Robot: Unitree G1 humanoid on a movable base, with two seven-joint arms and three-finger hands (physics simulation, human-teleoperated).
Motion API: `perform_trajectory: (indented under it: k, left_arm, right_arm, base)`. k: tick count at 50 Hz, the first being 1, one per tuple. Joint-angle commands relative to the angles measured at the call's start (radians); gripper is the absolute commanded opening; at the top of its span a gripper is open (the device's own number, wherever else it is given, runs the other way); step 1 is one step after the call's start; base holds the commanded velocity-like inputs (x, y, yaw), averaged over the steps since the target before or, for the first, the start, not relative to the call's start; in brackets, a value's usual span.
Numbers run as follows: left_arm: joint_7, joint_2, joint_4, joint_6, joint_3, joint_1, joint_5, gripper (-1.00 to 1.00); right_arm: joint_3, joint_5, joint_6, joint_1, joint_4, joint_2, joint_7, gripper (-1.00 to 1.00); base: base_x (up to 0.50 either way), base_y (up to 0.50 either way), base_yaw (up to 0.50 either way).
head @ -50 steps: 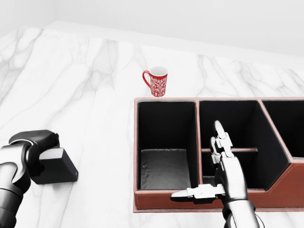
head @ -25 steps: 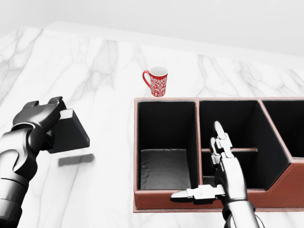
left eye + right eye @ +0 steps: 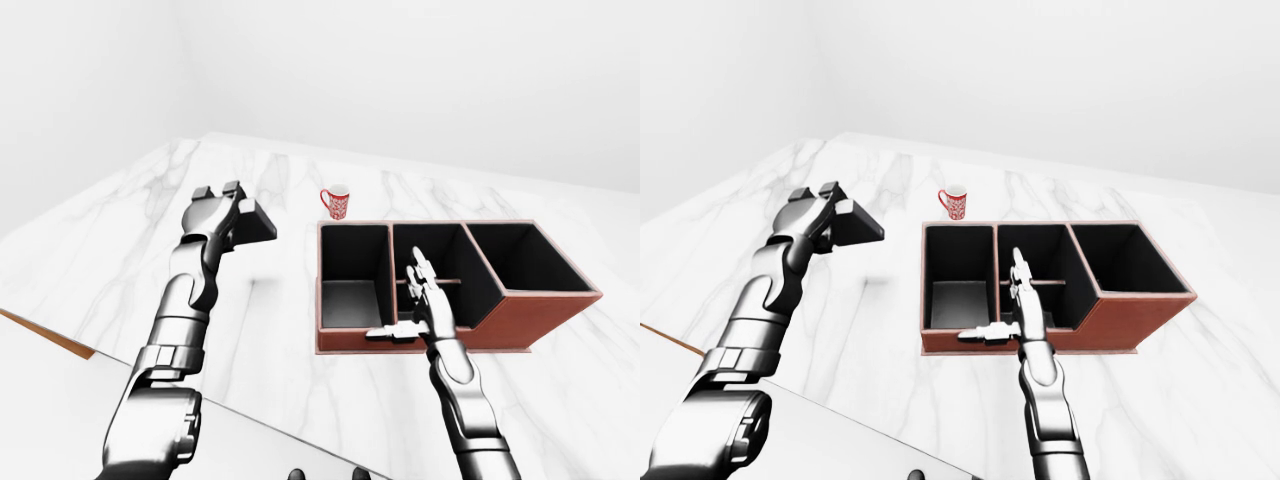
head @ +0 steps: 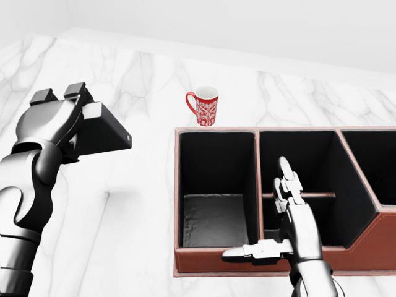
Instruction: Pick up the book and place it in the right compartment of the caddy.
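Book held in the air at left; caddy compartments open and unobstructed.

The white marble tabletop [image 4: 142, 80] fills the head view, with bare surface on the left between its edge and the caddy. The red-brown caddy [image 4: 371, 247] sits at the right of the view; its left wall runs parallel to the open marble strip, and its right compartment [image 3: 1118, 256] is dark-lined and open at the top. The left hand [image 4: 52, 120] is raised above the tabletop and clenched around the dark book [image 4: 102, 133], which is tilted and clear of the surface, well apart from the caddy's left wall. The right hand [image 4: 281, 216] hovers over the caddy's near rim at the middle compartment, fingers spread, grasping nothing. A red patterned mug [image 4: 205, 106] stands just beyond the caddy's far rim.
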Motion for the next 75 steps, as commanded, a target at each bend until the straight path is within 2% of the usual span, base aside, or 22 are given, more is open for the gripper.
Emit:
perform_trajectory:
  k: [1, 3, 8, 12, 20, 23, 28, 32, 34, 38, 45, 50, 63, 75]
  left_arm:
    - [-0.034, -0.004, -0.153, 0.0, 0.021, 0.022, 0.083, -1.0]
    - [-0.056, -0.009, -0.197, 0.0, 0.025, 0.029, 0.09, -1.0]
    - [-0.164, -0.043, -0.41, 0.0, 0.026, 0.103, 0.111, -1.0]
    - [-0.216, -0.063, -0.489, 0.0, 0.025, 0.121, 0.13, -1.0]
    - [-0.228, -0.086, -0.517, 0.0, 0.017, 0.132, 0.157, -1.0]
    - [-0.256, -0.097, -0.542, 0.0, 0.014, 0.141, 0.161, -1.0]
    - [-0.271, -0.099, -0.555, 0.0, 0.016, 0.141, 0.172, -1.0]
    - [-0.283, -0.106, -0.577, 0.0, 0.012, 0.153, 0.183, -1.0]
    - [-0.29, -0.108, -0.581, 0.0, 0.013, 0.154, 0.179, -1.0]
    - [-0.294, -0.111, -0.591, 0.0, 0.013, 0.163, 0.183, -1.0]
    - [-0.298, -0.118, -0.592, 0.0, 0.01, 0.161, 0.183, -1.0]
    - [-0.3, -0.118, -0.595, 0.0, 0.01, 0.164, 0.184, -1.0]
    - [-0.319, -0.134, -0.635, 0.0, 0.002, 0.178, 0.194, -1.0]
    - [-0.321, -0.134, -0.638, 0.0, 0.003, 0.177, 0.194, -1.0]
  right_arm:
    - [-0.002, 0.001, 0.026, -0.007, -0.029, -0.001, -0.001, 1.0]
    - [-0.004, 0.001, 0.034, -0.009, -0.039, -0.002, -0.002, 1.0]
    - [-0.002, -0.013, 0.091, -0.04, -0.091, -0.006, -0.011, 1.0]
    - [0.009, -0.028, 0.111, -0.07, -0.105, -0.004, -0.015, 1.0]
    - [0.022, -0.059, 0.111, -0.136, -0.116, -0.001, -0.021, 1.0]
    - [0.029, -0.073, 0.111, -0.165, -0.122, 0.001, -0.027, 1.0]
    - [0.031, -0.085, 0.111, -0.197, -0.092, 0.003, -0.035, 1.0]
    - [0.034, -0.091, 0.111, -0.224, -0.156, 0.002, -0.032, 1.0]
    - [0.032, -0.094, 0.111, -0.23, -0.085, 0.001, -0.038, 1.0]
    - [0.028, -0.095, 0.111, -0.264, -0.159, -0.003, -0.03, 1.0]
    - [0.038, -0.112, 0.111, -0.315, -0.134, 0.0, -0.031, 1.0]
    - [0.039, -0.114, 0.111, -0.355, -0.1, 0.003, -0.034, 1.0]
    - [0.035, -0.121, 0.111, -0.504, 0.17, 0.003, -0.07, 1.0]
    - [0.041, -0.132, 0.111, -0.525, 0.227, 0.009, -0.08, 1.0]
  base:
    - [0.0, 0.0, 0.0]
    - [0.0, 0.0, 0.0]
    - [0.0, 0.0, 0.0]
    - [0.0, 0.0, 0.0]
    - [0.0, 0.0, 0.0]
    - [0.0, 0.0, 0.0]
    - [0.0, 0.0, 0.0]
    - [0.0, 0.0, 0.0]
    - [0.0, 0.0, 0.0]
    - [0.0, 0.0, 0.0]
    - [0.0, 0.0, 0.0]
    - [0.0, 0.0, 0.0]
    - [0.0, 0.0, 0.0]
    - [0.0, 0.0, 0.0]
